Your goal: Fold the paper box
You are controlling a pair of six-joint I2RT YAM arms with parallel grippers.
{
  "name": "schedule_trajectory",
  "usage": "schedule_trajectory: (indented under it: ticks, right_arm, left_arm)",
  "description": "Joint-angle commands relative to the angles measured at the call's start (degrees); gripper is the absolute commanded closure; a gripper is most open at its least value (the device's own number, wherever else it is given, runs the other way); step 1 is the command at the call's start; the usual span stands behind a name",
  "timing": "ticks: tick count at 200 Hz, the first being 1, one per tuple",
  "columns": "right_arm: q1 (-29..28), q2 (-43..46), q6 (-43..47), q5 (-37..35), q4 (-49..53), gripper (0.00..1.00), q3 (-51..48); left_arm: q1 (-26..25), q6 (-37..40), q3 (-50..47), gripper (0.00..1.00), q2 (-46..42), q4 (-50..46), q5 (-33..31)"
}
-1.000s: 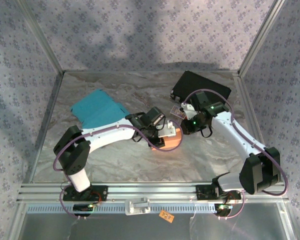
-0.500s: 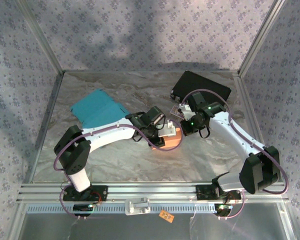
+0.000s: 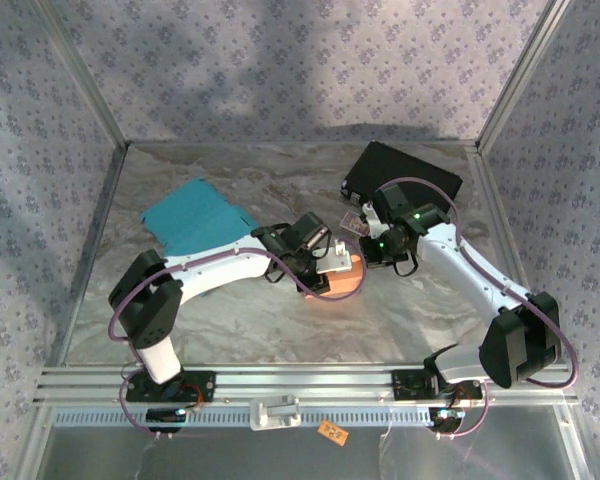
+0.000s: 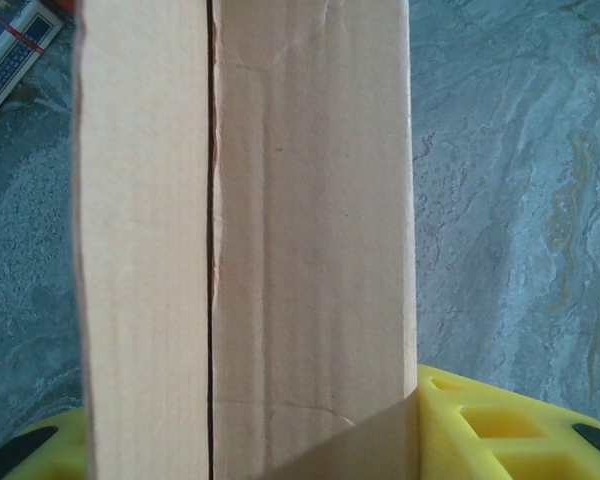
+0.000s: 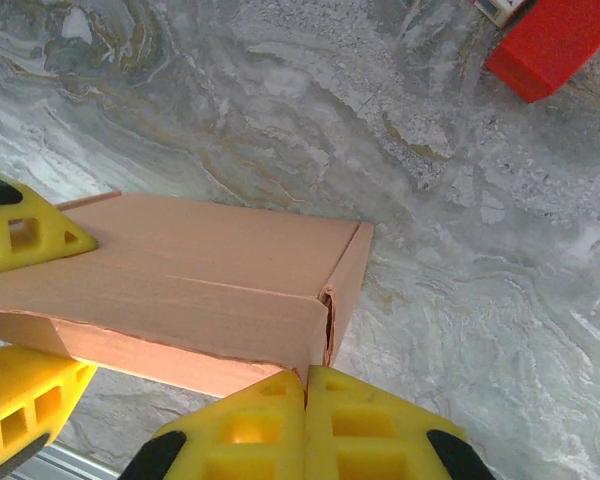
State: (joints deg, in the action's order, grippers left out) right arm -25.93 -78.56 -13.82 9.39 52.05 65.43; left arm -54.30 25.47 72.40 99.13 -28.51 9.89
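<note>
Lab cell: aluminium frame [image 3: 310,382], cloth walls [image 3: 280,60]

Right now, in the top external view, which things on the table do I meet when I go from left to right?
teal sheet → paper box → black box

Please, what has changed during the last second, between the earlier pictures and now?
The right gripper closed its jaws with nothing between them and edged slightly toward the end of the paper box. The left gripper keeps its hold on the box. The box, the teal sheet and the black case stayed in place.
</note>
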Motion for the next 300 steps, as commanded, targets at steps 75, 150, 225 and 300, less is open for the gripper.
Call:
schedule_trajectory:
  ticks: [75, 150, 225, 300]
  right_arm:
    - [-2.5, 5.2, -6.6, -4.2, -7.2, 1.00, -8.7]
    - [-4.5, 5.0, -7.4, -8.7, -6.0, 1.00, -8.2]
    - [-6.4, 4.3, -8.6, -10.7, -5.1, 1.00, -6.7]
    - [-6.5, 2.5, -11.2, -11.6, -2.4, 1.00, -3.7]
  left_arm:
    - [1.4, -1.3, 1.1, 0.50, 0.7, -0.1, 2.2]
    - [1.5, -6.6, -4.1, 0.36, -5.6, 3.8, 0.8]
    - [3.2, -12.2, -9.1, 0.34, -12.1, 8.1, -2.6]
    - [6.5, -29.2, -6.6, 0.58, -21.9, -2.6, -0.2]
